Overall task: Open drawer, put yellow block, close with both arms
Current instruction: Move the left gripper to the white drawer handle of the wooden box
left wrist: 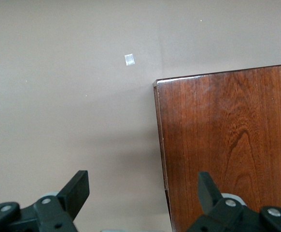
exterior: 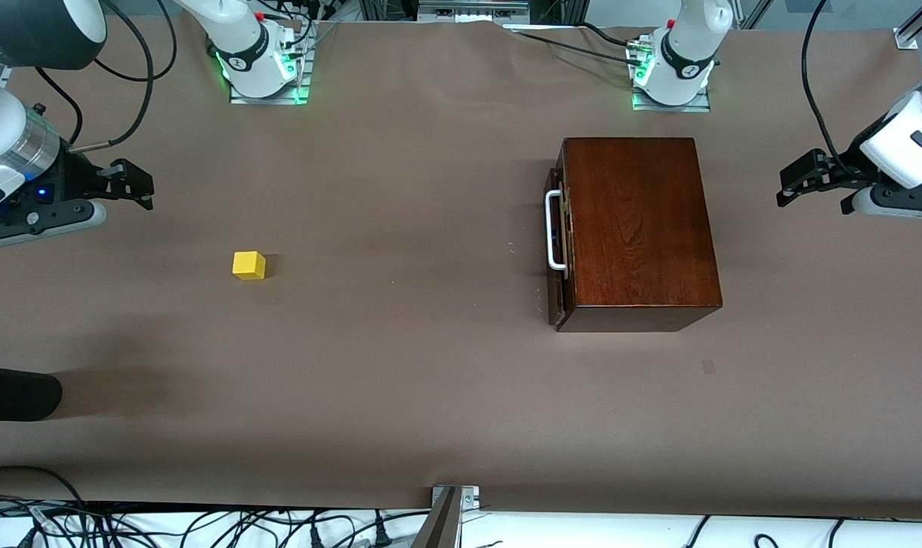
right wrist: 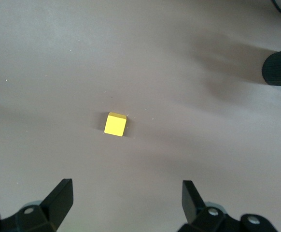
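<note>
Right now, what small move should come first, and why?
Probably bring the left end effector, open and waiting beside the box, across to the white handle: the drawer looks shut. The yellow block lies untouched on the table toward the right arm's end, the open right end effector nearby.

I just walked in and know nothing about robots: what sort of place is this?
Probably a robotics lab bench. Two arms are bolted to a paper-covered table, with cables along its edge, and a few things are set out: a yellow block, a wooden box and a black cylindrical object.
</note>
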Tool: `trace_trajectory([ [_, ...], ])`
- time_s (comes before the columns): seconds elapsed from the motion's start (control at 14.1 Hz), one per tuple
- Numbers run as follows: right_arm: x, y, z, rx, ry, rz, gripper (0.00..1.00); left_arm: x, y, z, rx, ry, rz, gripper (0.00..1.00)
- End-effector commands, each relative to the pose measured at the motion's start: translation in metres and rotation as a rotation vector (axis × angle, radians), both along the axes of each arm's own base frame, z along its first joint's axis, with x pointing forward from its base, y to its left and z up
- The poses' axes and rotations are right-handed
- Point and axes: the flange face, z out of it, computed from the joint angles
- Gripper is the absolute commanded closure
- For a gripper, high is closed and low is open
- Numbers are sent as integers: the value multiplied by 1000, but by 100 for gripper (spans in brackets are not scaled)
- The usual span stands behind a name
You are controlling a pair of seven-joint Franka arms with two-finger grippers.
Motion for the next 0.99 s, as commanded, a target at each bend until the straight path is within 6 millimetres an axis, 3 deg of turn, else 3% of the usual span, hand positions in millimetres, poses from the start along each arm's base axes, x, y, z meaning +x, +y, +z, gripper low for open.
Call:
trace_trajectory([
  [0.0,3,1,6,-16,-1,10,0,6,-5,7,33,12,-21,0],
  [0.21,2,1,7,-11,-2,6,0,6,-6,8,33,14,-22,0],
  [0.92,2,1,7,-10,-2,1,0,-6,-47,14,31,77,-82,0],
])
